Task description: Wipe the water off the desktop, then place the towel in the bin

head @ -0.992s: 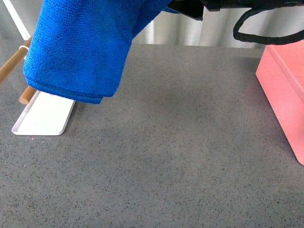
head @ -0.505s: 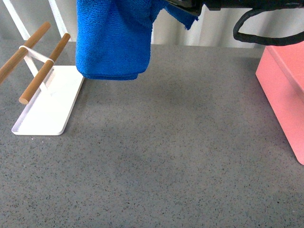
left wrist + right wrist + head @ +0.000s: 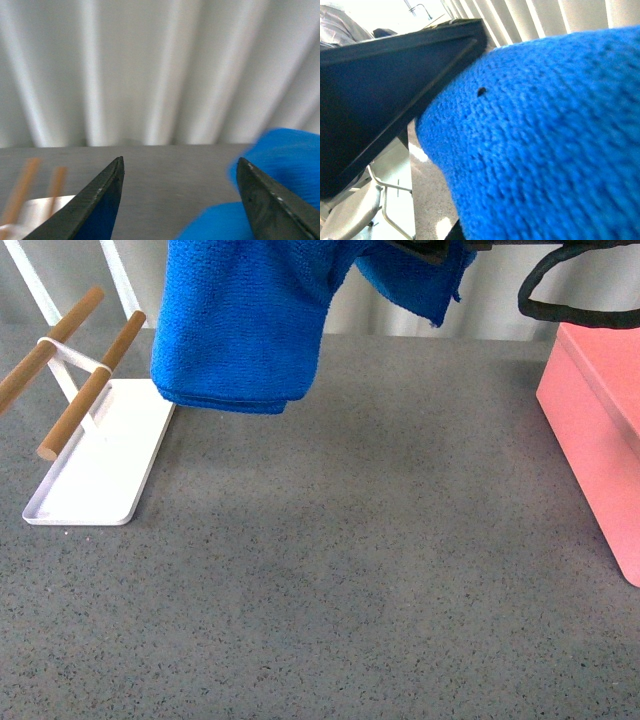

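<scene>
The towel [image 3: 240, 320] hung at the frame's upper left, clear of the desktop [image 3: 380, 570], clenched in the right gripper [image 3: 432, 248] at the top edge; the left gripper [image 3: 180, 160] gaped empty. Soft, light and floppy, it seemed best held by a bunched fold.

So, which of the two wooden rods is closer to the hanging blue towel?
The rod further right in the front view: its far end comes close to the towel. The other rod sits further left.

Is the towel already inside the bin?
No, the towel hangs in the air over the desktop, apart from the bin at the right.
</scene>
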`<action>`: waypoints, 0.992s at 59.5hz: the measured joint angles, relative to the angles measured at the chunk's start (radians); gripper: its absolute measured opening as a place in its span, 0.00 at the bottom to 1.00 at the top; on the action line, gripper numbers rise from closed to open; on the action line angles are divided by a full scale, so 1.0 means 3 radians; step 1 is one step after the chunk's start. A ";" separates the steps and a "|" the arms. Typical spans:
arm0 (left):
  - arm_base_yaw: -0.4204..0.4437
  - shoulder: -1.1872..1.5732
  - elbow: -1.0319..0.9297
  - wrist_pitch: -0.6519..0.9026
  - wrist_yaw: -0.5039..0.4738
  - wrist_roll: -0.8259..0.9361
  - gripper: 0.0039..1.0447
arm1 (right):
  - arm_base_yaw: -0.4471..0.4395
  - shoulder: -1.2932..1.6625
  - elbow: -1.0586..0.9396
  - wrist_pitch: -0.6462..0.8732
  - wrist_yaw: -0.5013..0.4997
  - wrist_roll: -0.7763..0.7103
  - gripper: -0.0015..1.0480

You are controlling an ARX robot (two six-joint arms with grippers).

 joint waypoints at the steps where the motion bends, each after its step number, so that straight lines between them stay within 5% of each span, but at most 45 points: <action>1: 0.0019 -0.0036 -0.0050 0.0020 -0.0037 0.0023 0.61 | -0.0004 -0.0001 0.0000 -0.0001 0.0000 -0.0001 0.04; 23: 0.0510 -0.0852 -0.1152 0.0251 0.0286 0.0244 0.03 | -0.0064 -0.0033 -0.0045 -0.0121 -0.0055 -0.0050 0.04; 55: 0.0918 -0.1839 -0.1850 -0.0023 0.0655 0.0271 0.03 | -0.0155 -0.0052 -0.0053 -0.0225 -0.0042 -0.0127 0.04; 59: 0.1092 -0.1987 -0.1910 -0.0117 0.0904 0.0272 0.03 | -0.0158 -0.0053 -0.0053 -0.0225 -0.0060 -0.0131 0.04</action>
